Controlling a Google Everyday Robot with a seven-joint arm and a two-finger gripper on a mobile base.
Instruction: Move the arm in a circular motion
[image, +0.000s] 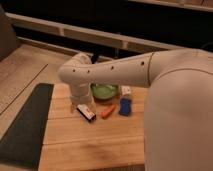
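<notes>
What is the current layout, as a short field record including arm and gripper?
arm: reaches in from the right, elbow bent down over the table
gripper: at the arm's lower end
green bowl: right of the arm's lower end
orange object: in front of bowl
blue object: right of orange object
dark mat: along table's left side
</notes>
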